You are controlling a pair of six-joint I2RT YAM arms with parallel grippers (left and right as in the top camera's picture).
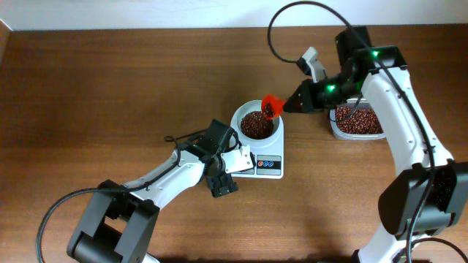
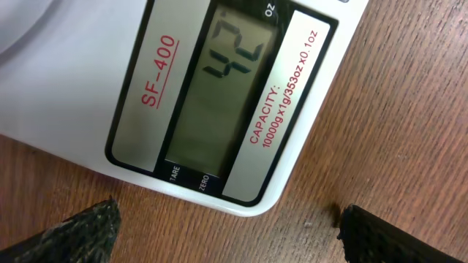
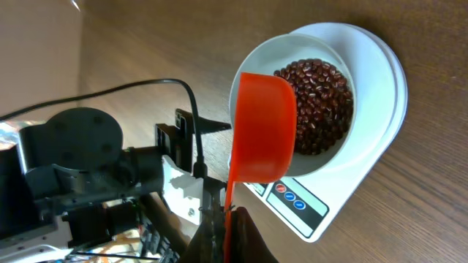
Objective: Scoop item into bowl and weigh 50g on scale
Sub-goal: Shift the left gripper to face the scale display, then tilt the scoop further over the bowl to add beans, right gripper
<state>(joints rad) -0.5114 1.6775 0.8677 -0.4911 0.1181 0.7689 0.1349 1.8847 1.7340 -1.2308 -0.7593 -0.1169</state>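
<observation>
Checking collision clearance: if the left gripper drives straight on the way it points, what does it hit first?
Either the table top or the scale's front edge, which sits dead ahead of the open left gripper. Depth is unclear; angled down, it could touch the table first.

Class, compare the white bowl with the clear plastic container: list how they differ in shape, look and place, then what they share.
The bowl is round and white; the container is rounded-rectangular and clear. The bowl stands on the scale; the container sits on the table. The orange scoop is at the bowl's rim, apart from the container. Both hold reddish-brown beans.
</observation>
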